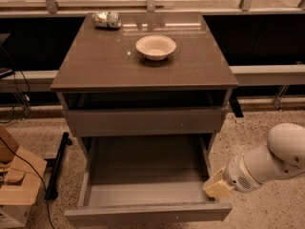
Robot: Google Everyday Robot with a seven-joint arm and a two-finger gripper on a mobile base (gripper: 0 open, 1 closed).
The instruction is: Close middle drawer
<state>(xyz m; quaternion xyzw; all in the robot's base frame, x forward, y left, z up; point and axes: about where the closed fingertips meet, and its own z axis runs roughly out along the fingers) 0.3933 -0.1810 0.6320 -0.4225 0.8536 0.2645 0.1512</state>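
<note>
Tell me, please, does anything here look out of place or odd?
Only the middle drawer: it stands pulled far out of the cabinet. The claw is at its right front corner. The bowl sits upright on top; nothing is spilled.

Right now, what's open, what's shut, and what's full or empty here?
middle drawer: pulled far out, empty inside.
upper drawer front: pushed in.
bowl: upright on the cabinet top, looks empty.
drink can: lying at the top's back left corner.
end effector: low, beside the middle drawer's right front corner.
</note>
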